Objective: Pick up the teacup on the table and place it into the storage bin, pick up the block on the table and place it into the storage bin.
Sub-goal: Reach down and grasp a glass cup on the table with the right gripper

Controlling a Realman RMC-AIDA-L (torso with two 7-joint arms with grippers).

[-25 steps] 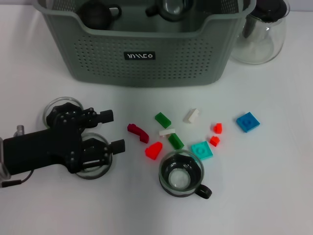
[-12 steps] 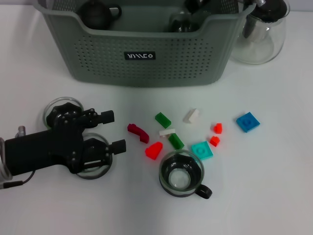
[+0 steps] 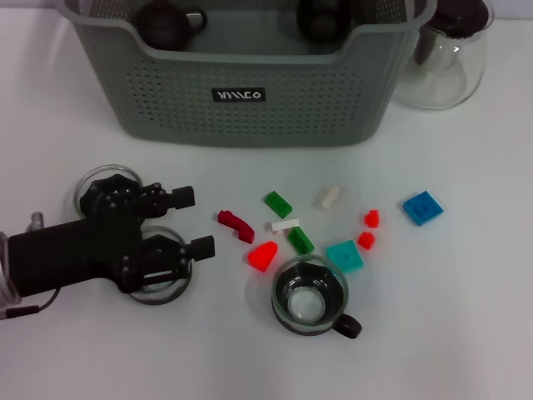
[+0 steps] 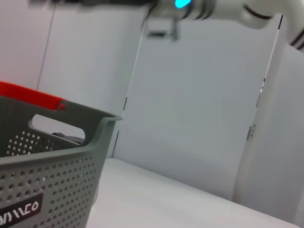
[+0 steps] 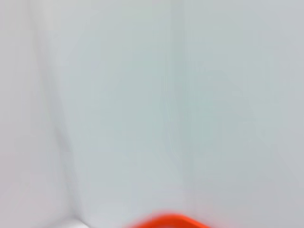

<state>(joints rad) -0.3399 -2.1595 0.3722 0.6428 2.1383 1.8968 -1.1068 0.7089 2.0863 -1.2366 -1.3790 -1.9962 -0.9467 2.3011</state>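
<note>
A second dark teacup (image 3: 323,17) now sits in the storage bin (image 3: 250,92); another glass teacup (image 3: 310,297) and the blocks await, left gripper (image 3: 198,223) open, right gripper unseen.

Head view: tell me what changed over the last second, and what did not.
Inside the storage bin, the dark shape near its right rear sat differently in each picture and now rests as a round dark object by the back wall. The white block did not shift. The left pincer stayed put, open over the two glass cups at the table's left; the teacup and other blocks did not move.
</note>
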